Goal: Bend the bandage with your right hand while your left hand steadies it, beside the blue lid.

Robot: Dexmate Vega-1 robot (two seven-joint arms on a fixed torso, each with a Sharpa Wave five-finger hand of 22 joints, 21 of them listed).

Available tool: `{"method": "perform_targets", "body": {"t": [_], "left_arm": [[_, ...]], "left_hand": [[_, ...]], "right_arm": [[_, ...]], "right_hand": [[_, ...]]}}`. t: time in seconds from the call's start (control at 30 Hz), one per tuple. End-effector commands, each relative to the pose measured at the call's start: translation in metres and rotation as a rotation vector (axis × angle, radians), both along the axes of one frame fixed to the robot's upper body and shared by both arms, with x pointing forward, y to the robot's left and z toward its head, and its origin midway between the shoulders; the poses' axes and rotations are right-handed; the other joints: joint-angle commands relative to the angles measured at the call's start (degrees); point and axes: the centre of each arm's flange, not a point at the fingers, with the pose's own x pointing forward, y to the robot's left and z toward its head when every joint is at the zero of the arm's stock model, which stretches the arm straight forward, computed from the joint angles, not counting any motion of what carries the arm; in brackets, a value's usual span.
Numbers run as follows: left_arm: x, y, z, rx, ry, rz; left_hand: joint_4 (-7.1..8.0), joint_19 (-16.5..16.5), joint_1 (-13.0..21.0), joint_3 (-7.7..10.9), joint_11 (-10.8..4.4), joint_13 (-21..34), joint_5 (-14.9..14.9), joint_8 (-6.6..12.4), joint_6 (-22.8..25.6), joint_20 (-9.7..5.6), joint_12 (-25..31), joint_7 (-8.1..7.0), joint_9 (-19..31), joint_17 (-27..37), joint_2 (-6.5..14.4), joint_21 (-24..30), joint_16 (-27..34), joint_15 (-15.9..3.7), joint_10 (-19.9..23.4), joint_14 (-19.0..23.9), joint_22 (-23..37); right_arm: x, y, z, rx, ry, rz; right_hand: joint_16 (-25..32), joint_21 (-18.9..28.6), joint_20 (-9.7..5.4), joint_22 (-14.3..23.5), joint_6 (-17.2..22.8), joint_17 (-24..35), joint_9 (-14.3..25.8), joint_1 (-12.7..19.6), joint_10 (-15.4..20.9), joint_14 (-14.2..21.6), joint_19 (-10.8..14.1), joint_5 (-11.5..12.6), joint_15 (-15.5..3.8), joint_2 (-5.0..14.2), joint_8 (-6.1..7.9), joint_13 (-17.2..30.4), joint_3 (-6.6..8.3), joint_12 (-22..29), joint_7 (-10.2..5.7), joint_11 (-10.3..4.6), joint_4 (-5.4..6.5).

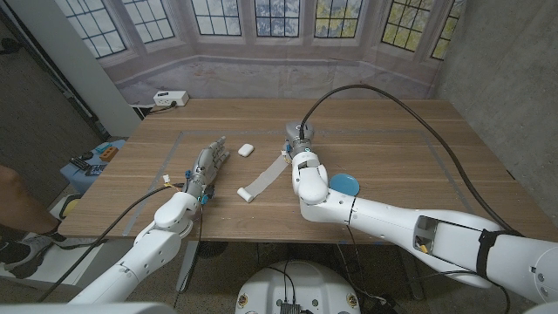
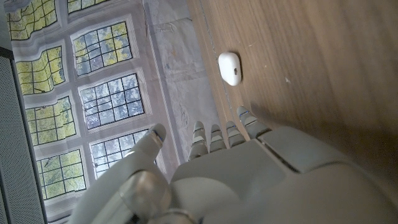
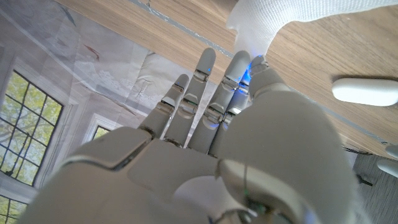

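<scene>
On the table: one bandage, one blue lid, one white case.
Right hand pinches the bandage's far end; left hand holds nothing, fingers apart, beside the strip.

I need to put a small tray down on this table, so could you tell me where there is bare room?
The far right of the table, beyond the right hand, is bare wood, as is the far left corner near the power strip. It is crowded between the left hand, white case and bandage, and by the blue lid.
</scene>
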Motion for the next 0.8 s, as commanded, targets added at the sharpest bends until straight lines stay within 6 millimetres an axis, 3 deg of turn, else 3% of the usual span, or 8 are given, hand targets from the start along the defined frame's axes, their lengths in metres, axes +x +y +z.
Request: {"method": "perform_targets", "body": {"t": [0.03,0.8], "left_arm": [[0.003,0.001,-0.002,0.000,0.000,-0.005],[0.010,-0.003,-0.001,0.013,-0.009,-0.039]], "left_hand": [[0.31,0.1,0.6,-0.03,0.21,0.2,0.3,0.13,0.7,0.17,-0.1,0.10,0.2,0.1,0.1,-0.1,0.0,0.13,0.5,-0.1,0.3],[0.36,0.1,0.7,-0.05,0.21,0.2,0.3,0.11,0.7,0.18,-0.1,0.07,0.2,0.1,0.2,0.0,0.0,0.06,0.5,-0.1,0.3]], "right_arm": [[-0.008,0.008,0.003,0.008,0.010,-0.013],[-0.032,0.023,0.005,0.004,0.005,-0.019]], "right_hand": [[0.3,0.0,-0.33,0.3,0.1,0.2,0.2,0.8,0.4,0.6,0.8,0.0,-6.09,0.02,-0.09,0.4,-0.08,0.4,0.49,0.15,0.10],[0.5,0.0,-0.07,0.3,0.3,0.4,0.3,1.5,0.3,0.9,1.1,0.0,-6.08,0.11,-0.37,1.1,-0.68,0.8,1.08,0.46,0.14]]}}
